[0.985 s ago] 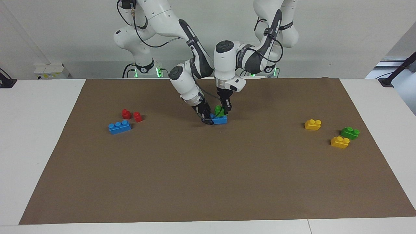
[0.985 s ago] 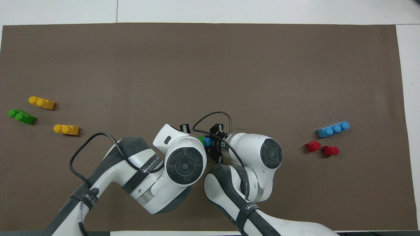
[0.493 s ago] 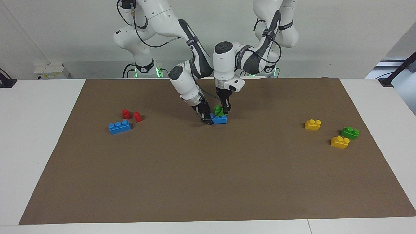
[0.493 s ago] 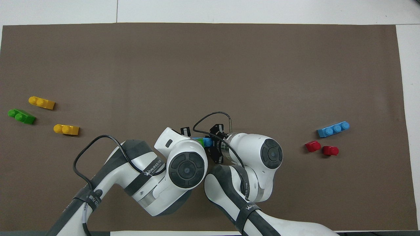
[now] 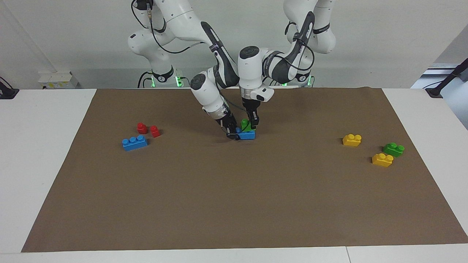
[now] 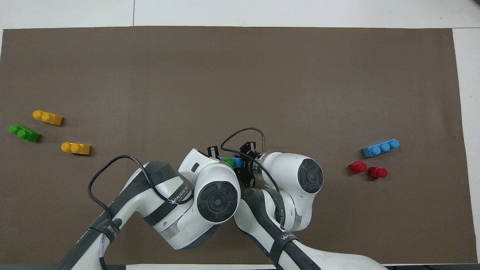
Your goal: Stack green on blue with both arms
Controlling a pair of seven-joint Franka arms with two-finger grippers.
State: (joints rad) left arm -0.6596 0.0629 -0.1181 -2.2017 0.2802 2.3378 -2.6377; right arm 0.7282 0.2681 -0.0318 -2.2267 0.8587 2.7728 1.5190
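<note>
Facing view is showing the left gripper (image 5: 252, 125) sitting at frame centre, clasping the green brick (image 5: 246, 125) from above, its fingers closing on the brick's long sides. That green brick is resting slightly tilted on the blue brick (image 5: 246, 134), which is lying on the brown mat (image 5: 234, 204) just below the middle of the arms. The right gripper (image 5: 231, 132) is coming in at a slant from the upper left of the frame and is pinching the end of the blue brick, bracing it against the mat. In the overhead view both wrists are covering most of the stack, leaving only a sliver of green (image 6: 227, 161) and blue (image 6: 237, 162) showing at centre.

Both bricks are looking like light, rigid, smooth plastic, so they are likely needing a firm squeeze on flat side walls, not on the studs, and a straight downward press to seat them.

Outward, a spare blue brick (image 5: 135, 142) and two red pieces (image 5: 148, 129) are lying at the left of the frame, while two yellow bricks (image 5: 352, 140) and a second green brick (image 5: 393, 149) are lying at the right.
</note>
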